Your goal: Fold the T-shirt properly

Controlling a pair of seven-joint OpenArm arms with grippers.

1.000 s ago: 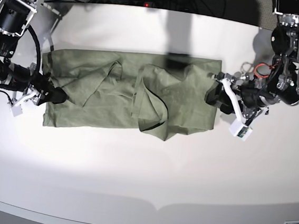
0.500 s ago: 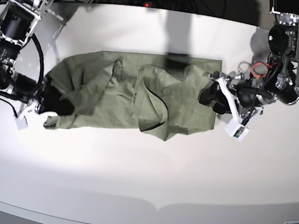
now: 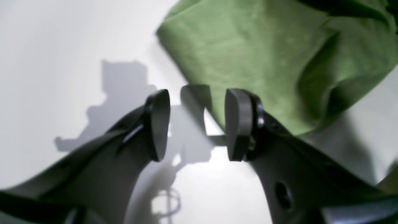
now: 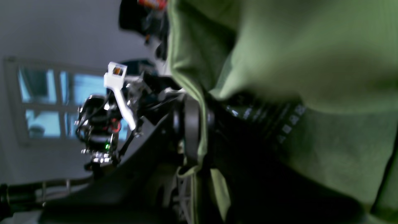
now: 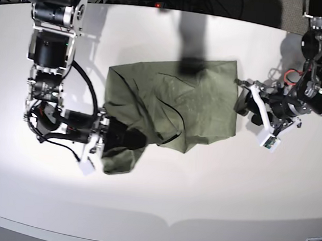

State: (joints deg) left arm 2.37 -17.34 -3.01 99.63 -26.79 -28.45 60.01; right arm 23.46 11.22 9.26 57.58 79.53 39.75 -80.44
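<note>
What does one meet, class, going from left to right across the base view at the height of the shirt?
Right gripper shut on cloth → wrinkled sage-green cotton T-shirt → left gripper, open beside the shirt's edge.

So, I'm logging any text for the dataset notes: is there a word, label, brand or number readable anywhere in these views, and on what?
None can be read.
T-shirt: plain green fabric, no print or label showing.
Table: bare white, no markings.
</note>
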